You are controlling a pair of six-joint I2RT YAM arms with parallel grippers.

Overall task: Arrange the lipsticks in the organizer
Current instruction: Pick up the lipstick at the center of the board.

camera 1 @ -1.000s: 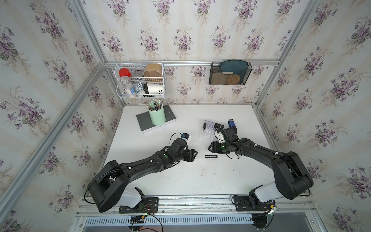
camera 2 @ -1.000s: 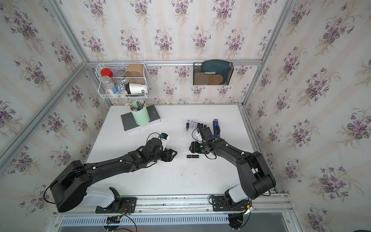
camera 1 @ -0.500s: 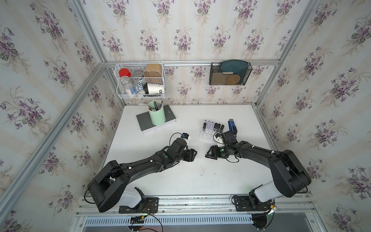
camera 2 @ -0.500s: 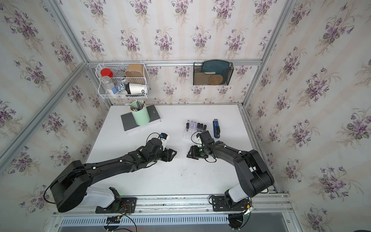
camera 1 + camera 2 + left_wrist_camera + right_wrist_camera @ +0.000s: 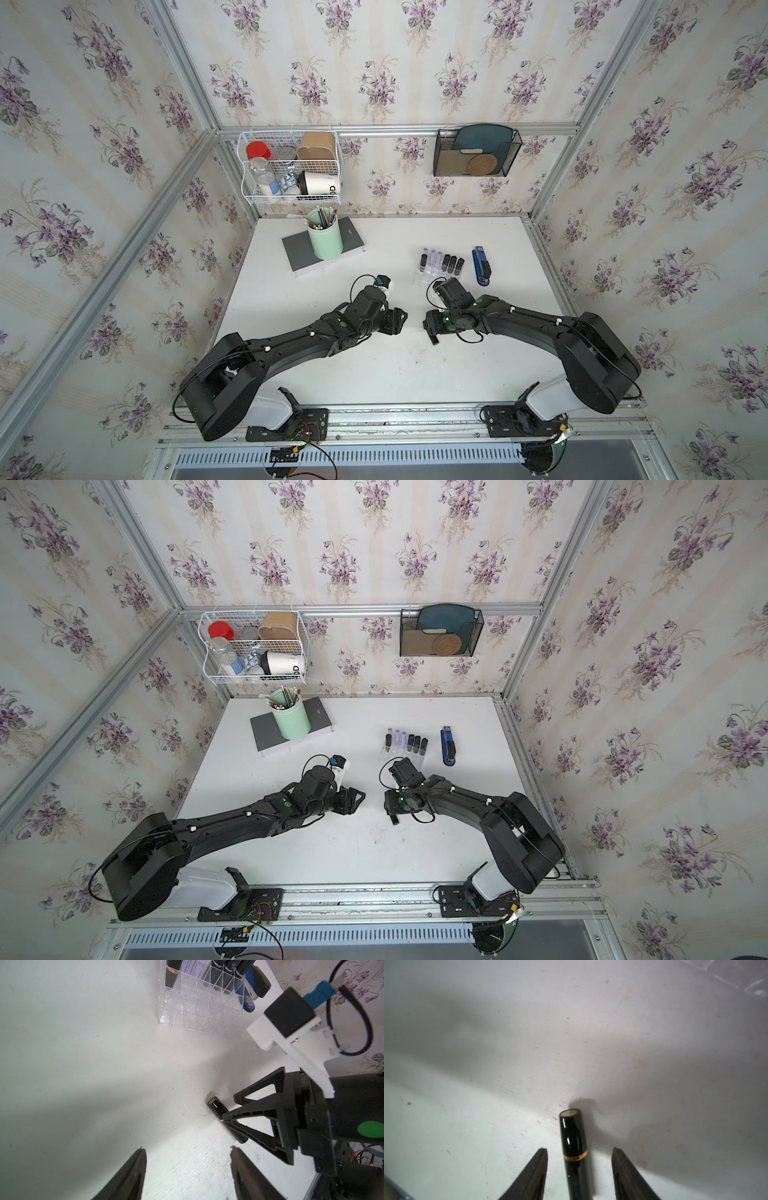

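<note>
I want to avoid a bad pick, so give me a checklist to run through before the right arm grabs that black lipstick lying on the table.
1. Black lipstick sits between the jaws of the right gripper: ok.
2. Jaws stand apart with a gap on each side of the tube, not gripping yet: ok.
3. Lipstick lies flat on the table: ok.
4. Left gripper is open, empty and apart from the pick: ok.
5. Organizer has free front cells: ok.
6. Grip is centred along the tube's length: cannot tell, since the jaws hide part of it.
</note>
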